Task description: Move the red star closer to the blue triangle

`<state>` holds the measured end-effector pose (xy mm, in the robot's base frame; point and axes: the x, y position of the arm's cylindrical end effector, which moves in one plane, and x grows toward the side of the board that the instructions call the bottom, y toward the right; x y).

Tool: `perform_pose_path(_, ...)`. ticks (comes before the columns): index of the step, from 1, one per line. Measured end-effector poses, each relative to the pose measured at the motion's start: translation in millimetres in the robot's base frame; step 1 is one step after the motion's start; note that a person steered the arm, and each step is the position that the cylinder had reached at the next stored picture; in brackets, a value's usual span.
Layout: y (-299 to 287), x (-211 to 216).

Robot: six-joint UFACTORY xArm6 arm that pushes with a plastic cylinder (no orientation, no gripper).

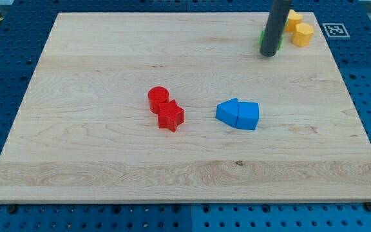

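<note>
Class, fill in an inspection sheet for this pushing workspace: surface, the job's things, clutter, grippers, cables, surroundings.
Surface: wooden board, flat and light.
Job's things: red star near the middle, touching a red cylinder above it; blue triangle to the view's right of the star, touching another blue block.
Clutter: two yellow blocks and a green block, partly hidden, at the view's top right.
Grippers: one black rod; my tip sits by the green block, far from the star.
Cables: nothing seen.
Surroundings: blue pegboard; a marker tag.

One camera only — it looks down at a slant from the near edge, high enough to take in the whole wooden surface (108, 161).
</note>
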<state>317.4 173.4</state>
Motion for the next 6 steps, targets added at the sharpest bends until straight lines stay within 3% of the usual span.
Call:
perform_pose_path(1, 14.3, -23.5)
perform_pose_path(2, 16.1, -19.2)
perform_pose_path(4, -30.1, -11.0)
perform_pose_path(5, -78.1, 1.9)
perform_pose_path(6, -162.0, 24.2)
